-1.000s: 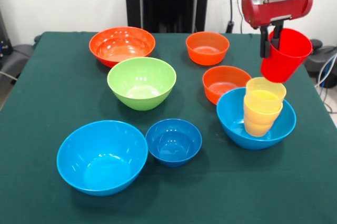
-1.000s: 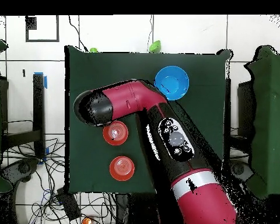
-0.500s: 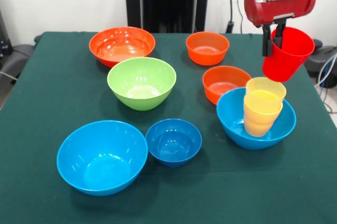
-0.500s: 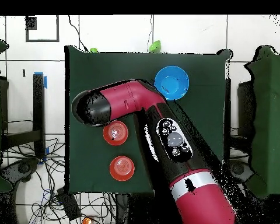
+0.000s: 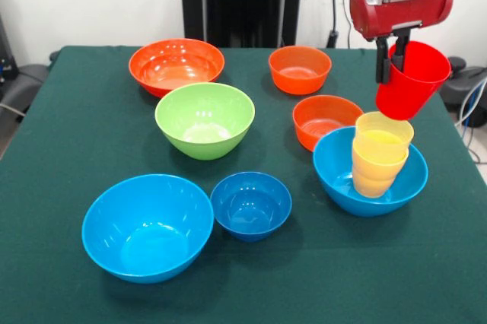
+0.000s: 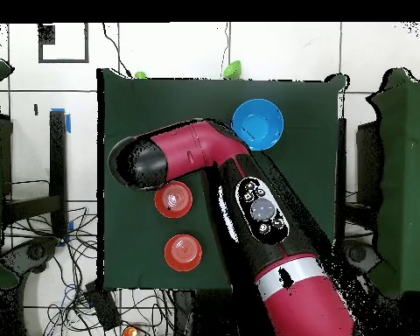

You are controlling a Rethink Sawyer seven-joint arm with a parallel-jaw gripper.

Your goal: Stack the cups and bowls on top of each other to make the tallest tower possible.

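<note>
My gripper is shut on the rim of the red cup, one finger outside and one inside. The cup hangs tilted just above and behind the tower. That tower is nested yellow and yellow-orange cups standing in a large light-blue bowl at the right. The red cup's base is close above the top yellow rim, apart from it. In the overhead view the arm hides the gripper, the red cup and the tower.
A large orange bowl, a green bowl, two small orange bowls, a small dark blue bowl and a second large light-blue bowl lie loose on the green cloth. Overhead, a light-blue bowl and small orange bowls show.
The gripper with the red cup stayed in place. The bowls have not moved.
</note>
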